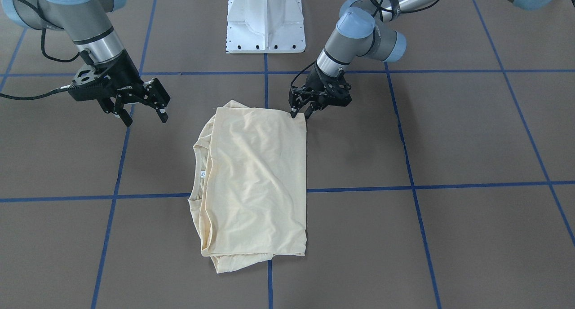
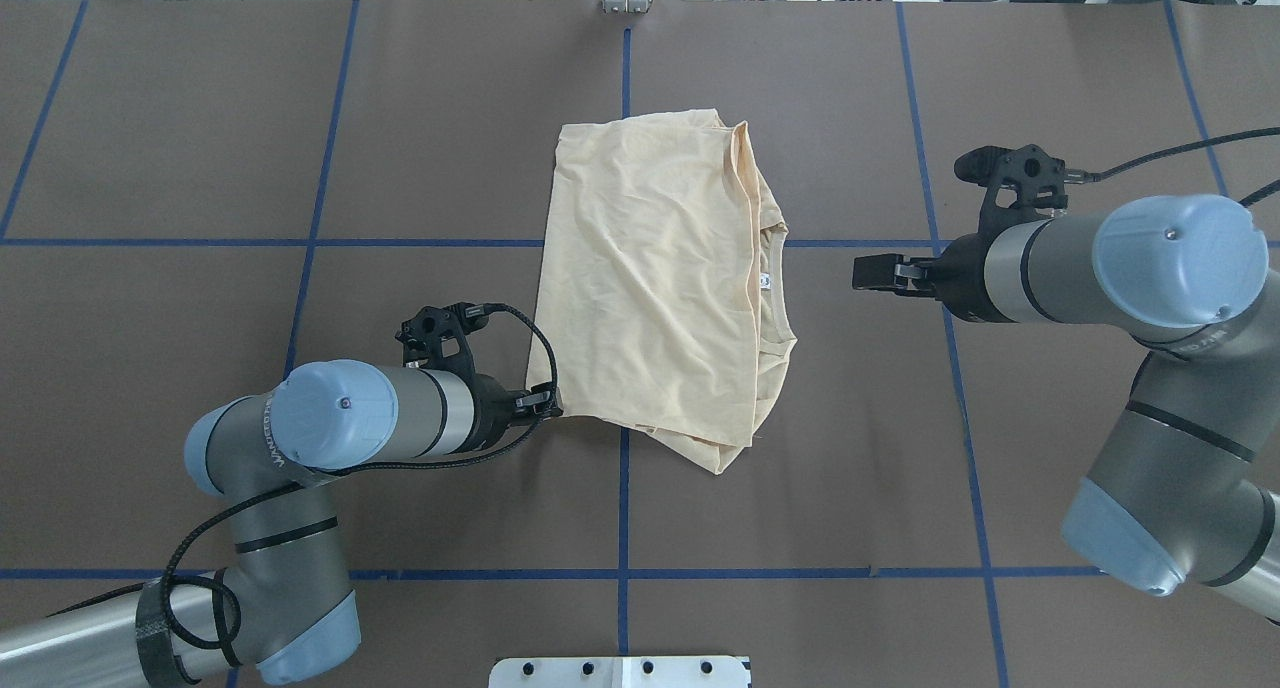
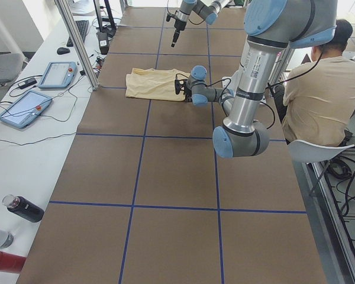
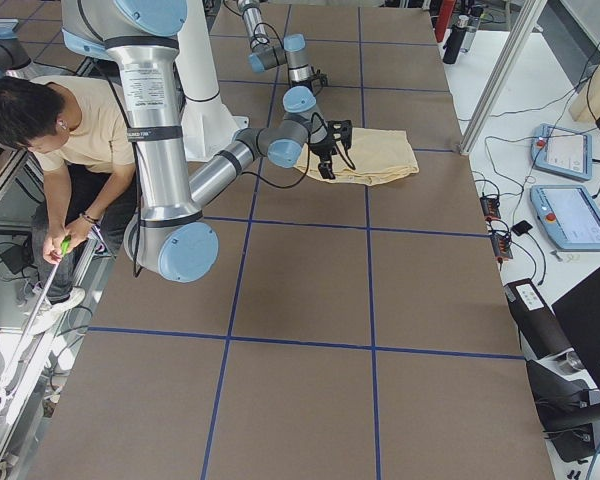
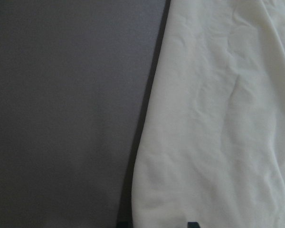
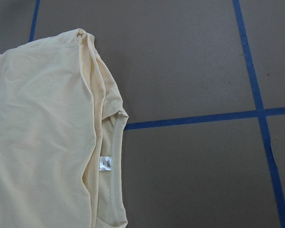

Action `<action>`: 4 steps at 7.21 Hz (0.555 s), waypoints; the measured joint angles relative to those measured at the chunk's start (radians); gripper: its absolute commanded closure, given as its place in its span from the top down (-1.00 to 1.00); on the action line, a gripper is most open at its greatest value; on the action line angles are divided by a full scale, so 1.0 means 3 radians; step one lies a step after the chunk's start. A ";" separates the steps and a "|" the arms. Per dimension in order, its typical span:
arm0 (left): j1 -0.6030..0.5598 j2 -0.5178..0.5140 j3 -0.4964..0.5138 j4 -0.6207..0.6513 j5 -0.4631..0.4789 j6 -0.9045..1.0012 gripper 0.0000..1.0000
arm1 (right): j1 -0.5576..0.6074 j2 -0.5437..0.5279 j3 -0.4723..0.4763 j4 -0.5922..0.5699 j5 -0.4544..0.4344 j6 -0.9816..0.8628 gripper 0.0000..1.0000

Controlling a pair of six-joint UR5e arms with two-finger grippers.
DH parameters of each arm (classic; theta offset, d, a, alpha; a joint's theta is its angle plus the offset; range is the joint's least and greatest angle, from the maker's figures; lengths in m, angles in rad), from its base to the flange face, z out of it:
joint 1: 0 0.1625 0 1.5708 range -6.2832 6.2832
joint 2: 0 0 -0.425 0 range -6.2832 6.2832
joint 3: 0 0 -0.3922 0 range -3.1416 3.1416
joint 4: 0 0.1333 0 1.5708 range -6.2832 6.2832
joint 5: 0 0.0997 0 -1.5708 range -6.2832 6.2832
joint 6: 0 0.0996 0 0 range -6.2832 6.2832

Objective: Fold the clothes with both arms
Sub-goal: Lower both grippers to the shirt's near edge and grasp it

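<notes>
The pale yellow T-shirt (image 1: pixel 256 178) (image 2: pixel 650 278) lies folded in a rough rectangle mid-table, its collar and small white neck label (image 6: pixel 105 163) showing along one side. My left gripper (image 1: pixel 301 115) (image 2: pixel 548 404) is low at the shirt's corner nearest the robot. Its fingers stand slightly apart and straddle the cloth edge (image 5: pixel 218 118), and they are closing on it. My right gripper (image 1: pixel 144 116) (image 2: pixel 875 273) hovers open beyond the collar side, apart from the shirt and holding nothing. The shirt's print is hidden.
The white pedestal base (image 1: pixel 265 21) stands at the robot's edge of the table. Blue tape lines (image 2: pixel 622 508) grid the brown surface. A seated person (image 3: pixel 319 100) is beside the table. Touch pendants (image 3: pixel 23 106) and bottles (image 3: pixel 23 208) lie on a side bench.
</notes>
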 measured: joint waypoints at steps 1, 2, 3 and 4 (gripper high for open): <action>0.0002 -0.0001 0.0001 0.0000 0.0000 -0.0001 -0.34 | 0.0000 0.0000 0.0000 0.0000 0.0001 0.0000 1.00; 0.0002 -0.0003 0.0003 0.0000 0.0000 -0.0002 -0.91 | 0.0000 0.0000 -0.0002 0.0000 0.0003 0.0000 1.00; 0.0002 -0.0003 0.0003 0.0000 0.0000 -0.0002 -1.00 | 0.0000 0.0000 -0.0004 0.0000 0.0004 0.0000 1.00; 0.0003 -0.0002 0.0002 0.0000 0.0000 -0.0001 -1.00 | -0.0009 0.0000 -0.0006 0.0000 -0.0001 0.0000 1.00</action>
